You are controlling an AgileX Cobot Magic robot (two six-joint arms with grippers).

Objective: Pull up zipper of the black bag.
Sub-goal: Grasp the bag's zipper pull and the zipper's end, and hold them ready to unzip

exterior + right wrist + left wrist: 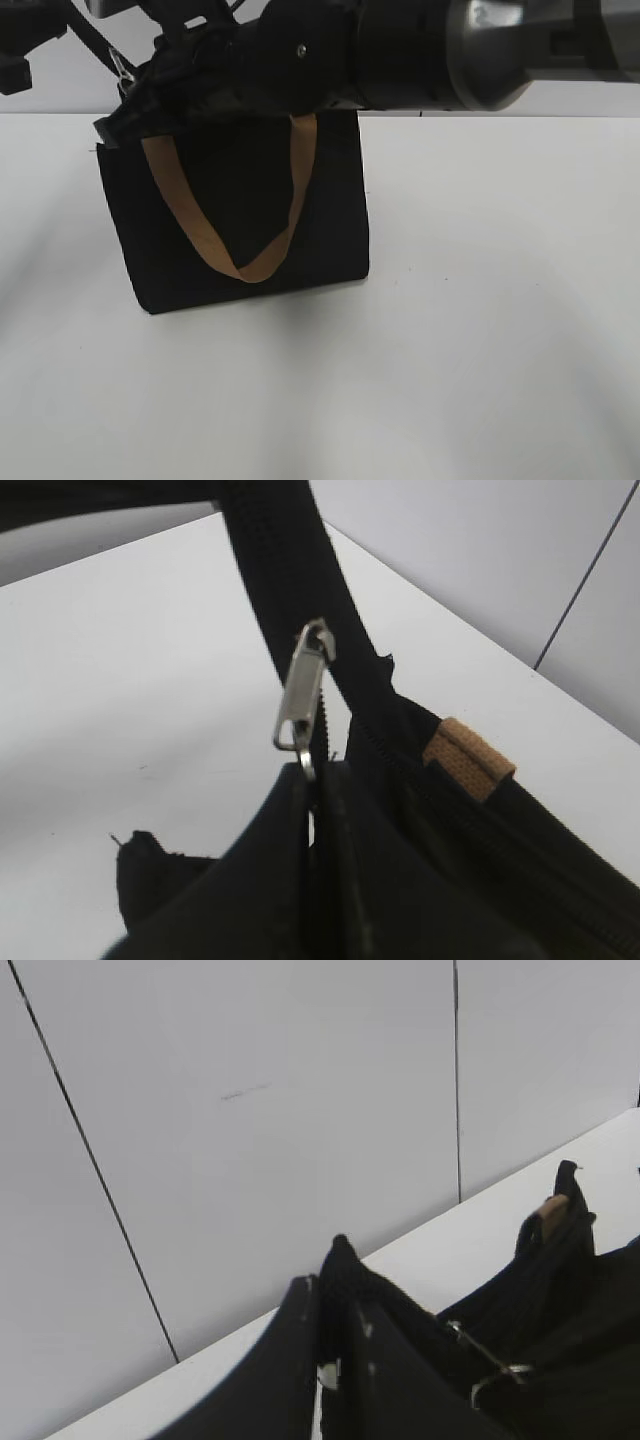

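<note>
- Upright on the white table (480,330) stands the black bag (240,215), a tan strap handle (215,240) drooping in a loop down its front face.
- The right arm crowds over the bag's top edge in the exterior view, hiding the opening.
- Right gripper (312,810): jaws closed together on the lower end of the zipper (300,695), a silver pull tab standing up from the black track.
- Left gripper (325,1360): jaws closed, pinching a peak of the bag's black fabric at one end of the top.
- A tan strap end (468,756) is sewn just beside the track.
</note>
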